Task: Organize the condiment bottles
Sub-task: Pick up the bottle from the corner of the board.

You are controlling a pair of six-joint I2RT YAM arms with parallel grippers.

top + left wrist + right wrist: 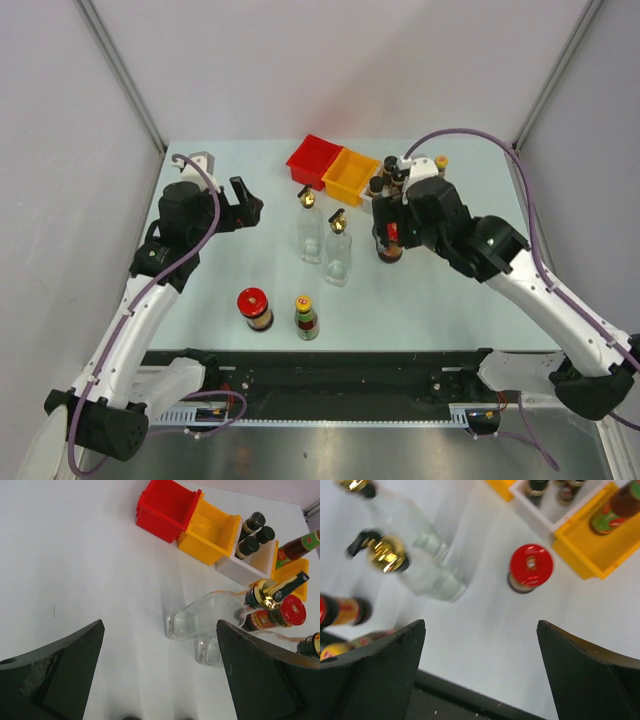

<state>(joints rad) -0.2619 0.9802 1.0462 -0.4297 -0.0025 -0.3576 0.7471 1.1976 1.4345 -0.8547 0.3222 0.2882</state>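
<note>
The top camera hangs high over the near edge and looks steeply down on the whole counter [220,290]. The left wrist camera sits low and near, and it faces across the counter toward the far right corner, past the left end effector [160,625]. The right wrist camera looks down from close above. Both wrist views share the clear glass bottles [205,617] and one red-lidded jar [531,566].

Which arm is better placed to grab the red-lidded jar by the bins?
Right. The right claw, open, faces the red-lidded jar closely; the left claw sits left of the glass bottles.
</note>
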